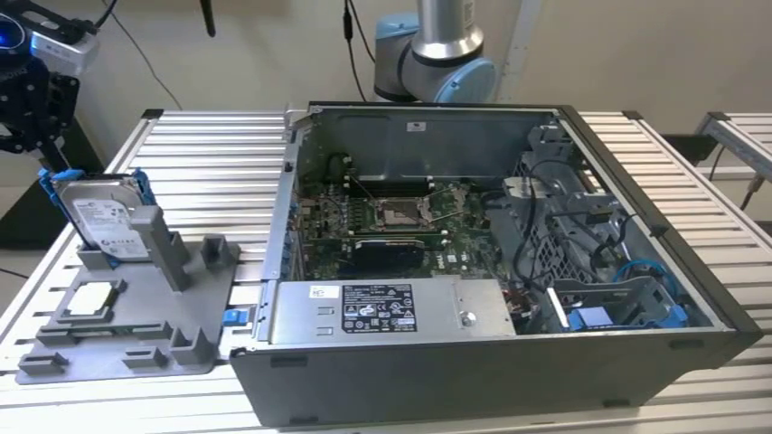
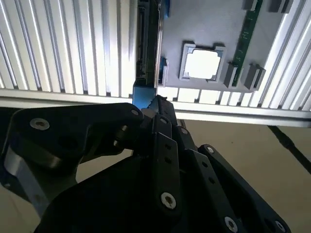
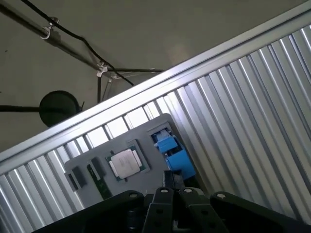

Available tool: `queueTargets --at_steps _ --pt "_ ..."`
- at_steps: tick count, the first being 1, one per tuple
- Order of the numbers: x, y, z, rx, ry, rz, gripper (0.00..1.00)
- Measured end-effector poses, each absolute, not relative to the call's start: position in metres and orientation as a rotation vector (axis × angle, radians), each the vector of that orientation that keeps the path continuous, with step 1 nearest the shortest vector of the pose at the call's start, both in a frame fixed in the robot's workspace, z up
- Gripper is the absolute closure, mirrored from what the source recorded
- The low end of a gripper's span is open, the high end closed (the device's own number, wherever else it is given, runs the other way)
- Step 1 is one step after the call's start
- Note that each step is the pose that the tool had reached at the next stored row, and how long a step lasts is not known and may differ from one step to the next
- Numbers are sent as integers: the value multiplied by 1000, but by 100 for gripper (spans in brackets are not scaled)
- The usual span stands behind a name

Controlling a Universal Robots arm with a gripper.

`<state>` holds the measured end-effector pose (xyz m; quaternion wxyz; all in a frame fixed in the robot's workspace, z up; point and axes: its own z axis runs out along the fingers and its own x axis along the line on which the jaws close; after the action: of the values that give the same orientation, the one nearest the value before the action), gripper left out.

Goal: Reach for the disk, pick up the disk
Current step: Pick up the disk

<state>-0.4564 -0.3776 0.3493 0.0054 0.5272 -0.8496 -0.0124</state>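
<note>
The disk (image 1: 107, 217), silver with a white label and a blue bracket, stands on edge in a slot of the grey holder (image 1: 133, 339) at the exterior view's left. My black gripper (image 1: 51, 161) hangs directly over its upper far end, with the fingers down beside the blue bracket. The second wrist view looks along the disk (image 2: 148, 48) edge-on, and the gripper (image 2: 148, 102) is shut beside the blue bracket end. In the first wrist view the blue bracket of the disk (image 3: 175, 158) sits just past the gripper (image 3: 170, 177). The disk is still seated in the holder.
A small square silver chip (image 1: 90, 301) lies in a recess of the holder, near a green memory stick (image 2: 245, 34). An open computer case (image 1: 675, 271) stands to the exterior view's right on the ribbed metal table (image 1: 205, 163). The table edge lies close behind the gripper.
</note>
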Motion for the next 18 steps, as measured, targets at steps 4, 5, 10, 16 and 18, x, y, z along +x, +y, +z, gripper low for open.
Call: queueTargets --at_steps 4,5,10,16,18 --pt "-456 -377 349 1717 -2625 -32 100" --pt "-456 -377 349 1732 -2617 -30 100" --pt "-456 -375 349 1812 -2571 -22 100" --pt "-456 -369 349 1872 -2529 -21 100" --pt "-456 -368 348 1907 -2503 -21 100"
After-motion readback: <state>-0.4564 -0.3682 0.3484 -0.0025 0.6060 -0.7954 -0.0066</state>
